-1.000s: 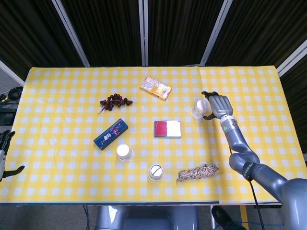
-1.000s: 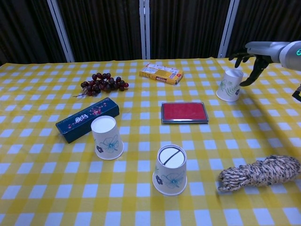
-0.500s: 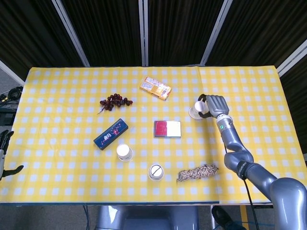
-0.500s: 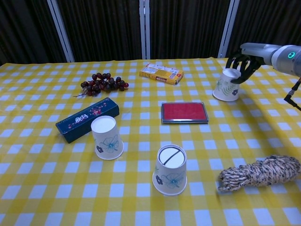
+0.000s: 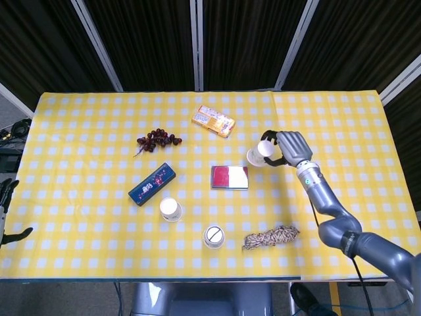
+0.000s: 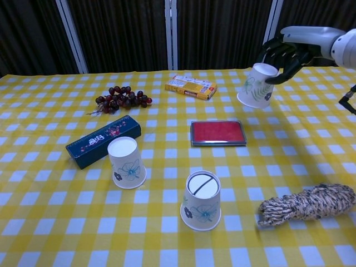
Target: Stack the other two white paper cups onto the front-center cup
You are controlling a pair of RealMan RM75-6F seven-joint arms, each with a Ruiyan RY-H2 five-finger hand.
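Note:
My right hand [image 5: 290,149] [image 6: 283,52] grips an upside-down white paper cup [image 5: 259,155] [image 6: 256,85] by its base and holds it tilted in the air, above the table right of the red pad. The front-center cup [image 5: 214,236] [image 6: 201,208] stands upside down near the front edge, with a dark line across its base. The third cup [image 5: 170,209] [image 6: 127,162] stands upside down to its left, beside the dark blue box. My left hand [image 5: 8,209] hangs off the table's left edge, holding nothing, fingers apart.
A red pad [image 5: 229,177] [image 6: 218,132] lies mid-table in front and to the left of the carried cup. A dark blue box [image 5: 152,184] [image 6: 103,141], grapes [image 5: 156,139] [image 6: 122,95] and an orange packet [image 5: 213,120] [image 6: 191,87] lie behind. A rope coil [image 5: 270,237] [image 6: 307,204] sits front right.
My right hand closed on the rear-right cup, lifted it off the table and carried it leftward, tilted. The other two cups and the left hand stayed put.

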